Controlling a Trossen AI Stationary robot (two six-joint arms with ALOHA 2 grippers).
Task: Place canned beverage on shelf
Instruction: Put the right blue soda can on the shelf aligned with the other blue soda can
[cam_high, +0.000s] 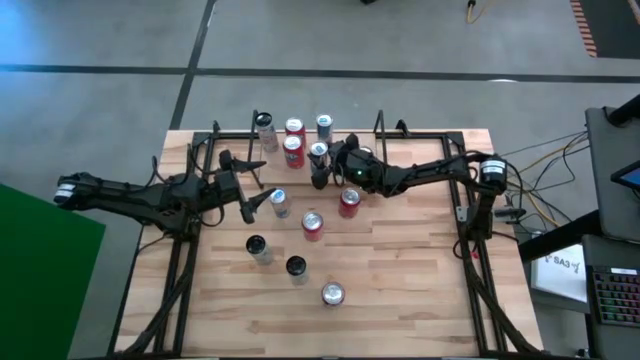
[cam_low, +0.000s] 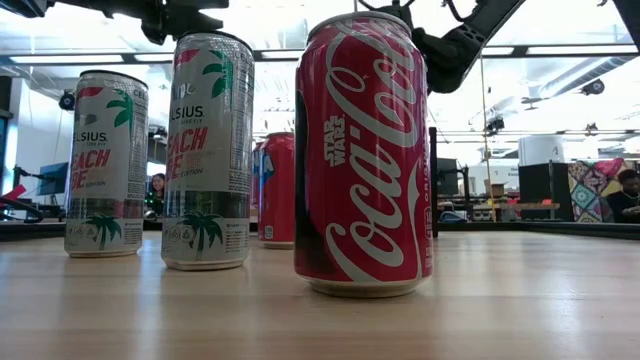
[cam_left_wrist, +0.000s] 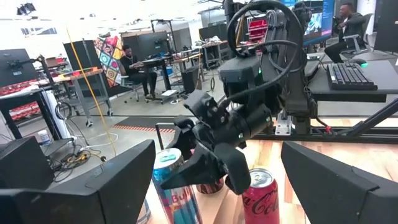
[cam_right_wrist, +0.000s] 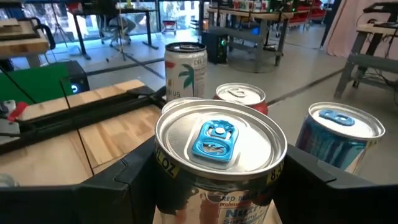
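A wooden worktop (cam_high: 400, 280) carried many cans. At its far edge stood the shelf (cam_high: 300, 140), a wooden board between black side frames, with six cans in or just at it: a pale can (cam_high: 264, 126), two red cans (cam_high: 294, 129), two blue-topped ones (cam_high: 324, 124), and one partly hidden.

The right gripper (cam_high: 319, 170) was at the shelf's near side, clenched around a silver can (cam_right_wrist: 219, 155) with a blue pull tab, held upright between its fingers (cam_right_wrist: 124, 186).

The left gripper (cam_high: 256, 186) hovered near the worktop's left middle, its fingers spread and released, holding nothing, just beside a can (cam_high: 279, 203).

More cans stood loose on the worktop's middle, among them a red cola can (cam_low: 362, 155) and two tall pale cans (cam_low: 207, 150).
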